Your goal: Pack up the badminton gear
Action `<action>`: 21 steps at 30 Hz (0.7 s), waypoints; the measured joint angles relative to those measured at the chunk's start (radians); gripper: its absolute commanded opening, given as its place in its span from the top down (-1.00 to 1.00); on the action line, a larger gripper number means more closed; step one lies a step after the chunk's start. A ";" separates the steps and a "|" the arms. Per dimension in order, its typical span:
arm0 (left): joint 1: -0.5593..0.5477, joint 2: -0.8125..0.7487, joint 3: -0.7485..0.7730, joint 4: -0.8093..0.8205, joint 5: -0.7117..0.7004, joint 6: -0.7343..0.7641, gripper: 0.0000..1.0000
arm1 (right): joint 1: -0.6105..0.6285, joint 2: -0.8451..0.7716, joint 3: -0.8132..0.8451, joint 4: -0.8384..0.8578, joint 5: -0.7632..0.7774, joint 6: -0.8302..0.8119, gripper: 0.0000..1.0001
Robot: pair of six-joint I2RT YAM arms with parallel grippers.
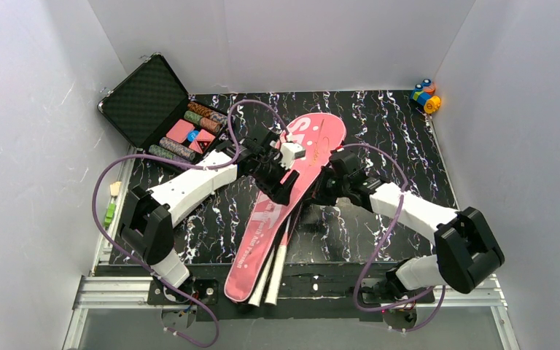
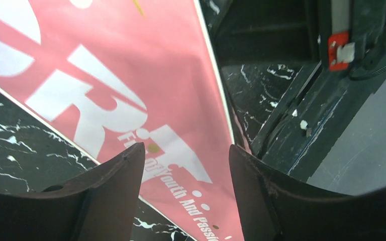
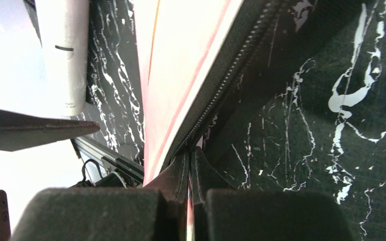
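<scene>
**Bag pinched at its zip edge, left jaws spread above it**

Bag first: the pink bag lies slantwise across the middle of the table. Its wide lettered end points toward 1 o'clock and its narrow end reaches the near edge at 6 o'clock. Two white handles stick out of that narrow end, so we judge the rackets are at least partly inside. We cannot see how far in they sit, and we see no shuttlecock.

The right gripper comes in from 3 o'clock and meets the bag's right-hand edge. Its fingers are pressed together on a thin pink sliver just where the zip runs. We read that as a hold meant to work the seam or pin it down. Whether the zip pull itself is in the pinch, we cannot tell.

The left gripper hangs over the bag's midsection from 9 o'clock with its fingers spread and nothing between them. The lettering shows plainly through the gap. We take it to be free to press or re-grip the cloth while the other side is held.

Further out, the open black case of chips sits at 10 o'clock, and a small coloured toy at 2 o'clock. Both are well apart from the bag.
</scene>
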 measured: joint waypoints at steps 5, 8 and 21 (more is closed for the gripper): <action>-0.004 0.005 0.063 0.002 0.027 -0.002 -0.25 | 0.018 -0.050 0.025 -0.040 0.000 0.001 0.97; -0.019 0.005 0.071 0.006 0.040 -0.002 -0.26 | 0.026 -0.065 0.058 -0.070 -0.002 0.003 0.97; -0.076 -0.017 0.003 0.028 0.079 -0.021 -0.36 | 0.037 -0.073 0.188 -0.186 -0.007 0.008 0.97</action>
